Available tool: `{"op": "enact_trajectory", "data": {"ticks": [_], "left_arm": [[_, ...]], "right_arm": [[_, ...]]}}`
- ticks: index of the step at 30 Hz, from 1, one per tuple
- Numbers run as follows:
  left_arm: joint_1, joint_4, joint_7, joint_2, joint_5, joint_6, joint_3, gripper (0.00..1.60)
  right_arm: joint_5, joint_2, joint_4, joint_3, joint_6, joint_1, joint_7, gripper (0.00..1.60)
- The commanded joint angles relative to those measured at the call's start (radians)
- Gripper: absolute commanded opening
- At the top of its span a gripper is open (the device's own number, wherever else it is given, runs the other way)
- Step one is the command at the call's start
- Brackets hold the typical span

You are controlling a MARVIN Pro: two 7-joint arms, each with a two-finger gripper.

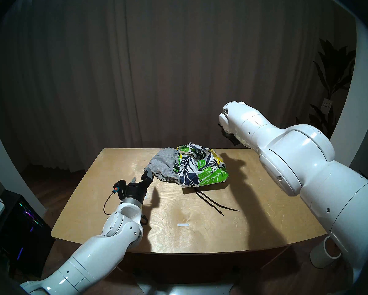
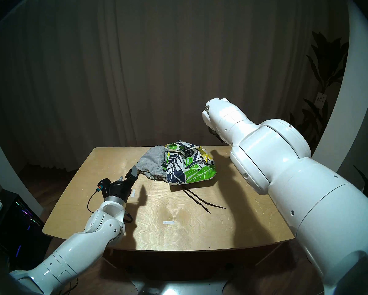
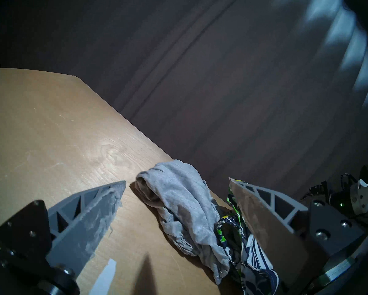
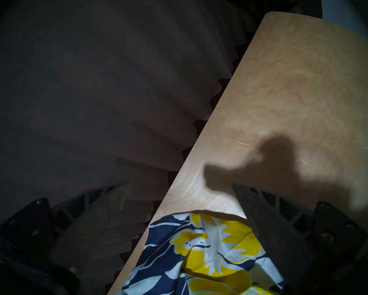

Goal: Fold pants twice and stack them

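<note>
The two pairs of pants lie crumpled together at the back middle of the table (image 1: 200, 235). The grey jersey shorts (image 1: 163, 168) are on the left. The navy-white floral shorts (image 1: 202, 166) lie on the right, partly over them. Their black drawstring (image 1: 213, 203) trails toward the front. My left gripper (image 1: 140, 177) is open, low over the table, one finger just at the grey shorts' near left edge. In the left wrist view the grey shorts (image 3: 179, 203) lie between the spread fingers. My right gripper (image 4: 180, 185) is open and holds nothing. It hovers over the table's far edge above the floral shorts (image 4: 200, 245).
A white tape strip (image 1: 183, 225) marks the front middle of the table; another (image 2: 132, 193) lies by my left wrist. Dark curtains hang behind. A plant (image 1: 332, 75) stands at the right, a computer case (image 1: 19, 224) on the floor left, and a white cylinder (image 1: 325, 254) at front right.
</note>
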Motion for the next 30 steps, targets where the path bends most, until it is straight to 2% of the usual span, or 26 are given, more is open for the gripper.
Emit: {"op": "enact_trajectory", "data": {"ticks": [1, 2, 7, 10, 18, 24, 30], "left_arm": [[-0.045, -0.016, -0.005, -0.016, 0.025, 0.001, 0.009, 1.60], [-0.043, -0.018, -0.004, -0.017, 0.028, 0.001, 0.013, 1.60], [-0.042, -0.021, 0.000, -0.019, 0.038, 0.001, 0.020, 1.60], [-0.042, -0.023, 0.005, -0.022, 0.049, -0.003, 0.025, 1.60], [-0.050, -0.021, 0.009, -0.032, 0.064, -0.001, 0.033, 1.60], [-0.055, -0.018, 0.012, -0.039, 0.072, -0.001, 0.034, 1.60], [-0.049, -0.017, 0.017, -0.040, 0.077, -0.005, 0.031, 1.60]], "right_arm": [[0.029, -0.003, -0.032, 0.018, 0.113, -0.034, 0.043, 1.60], [0.046, -0.005, -0.042, 0.034, 0.147, -0.045, 0.066, 1.60], [0.055, 0.005, -0.060, 0.038, 0.206, -0.060, 0.093, 1.60], [0.063, 0.031, -0.077, 0.045, 0.249, -0.075, 0.120, 1.60], [0.079, 0.060, -0.109, 0.055, 0.326, -0.106, 0.144, 1.60], [0.102, 0.050, -0.162, 0.064, 0.428, -0.135, 0.168, 1.60], [0.115, 0.045, -0.209, 0.067, 0.491, -0.156, 0.183, 1.60]]}}
